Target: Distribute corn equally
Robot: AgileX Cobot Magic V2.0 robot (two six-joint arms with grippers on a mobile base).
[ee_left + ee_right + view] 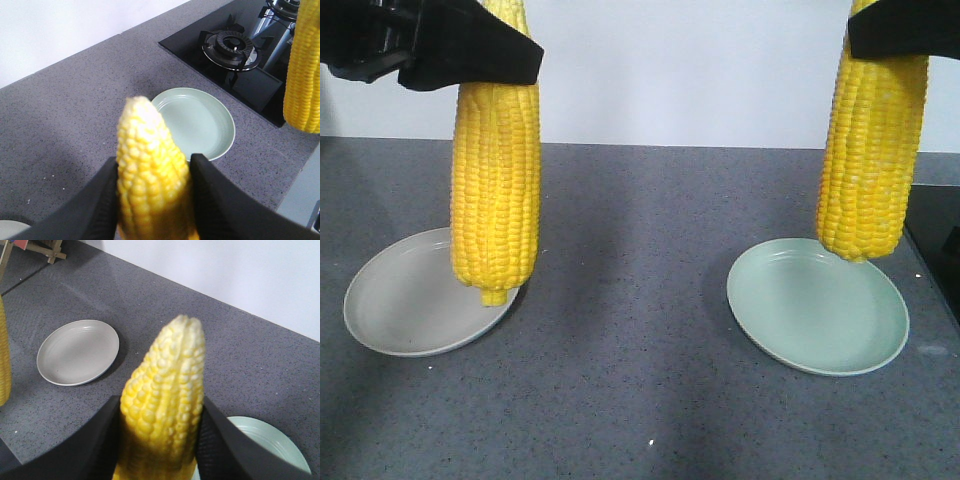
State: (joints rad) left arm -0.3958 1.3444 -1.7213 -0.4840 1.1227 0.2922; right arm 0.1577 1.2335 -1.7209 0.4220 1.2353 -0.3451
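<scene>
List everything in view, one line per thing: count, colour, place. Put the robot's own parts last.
corn cobs: 2, bright yellow, hanging upright with tips up, one over the grey plate, one over the far edge of the green plate
grey plate: 1, light grey, empty, on the countertop's left
green plate: 1, pale green, empty, on the countertop's right
countertop: 1, dark grey speckled, fills the lower frame
gas hob: 1, black, set into the countertop beyond the green plate
wooden stand: 1, partly seen, far corner in the right wrist view
left gripper: 1, black, shut on a cob
right gripper: 1, black, shut on the other cob
</scene>
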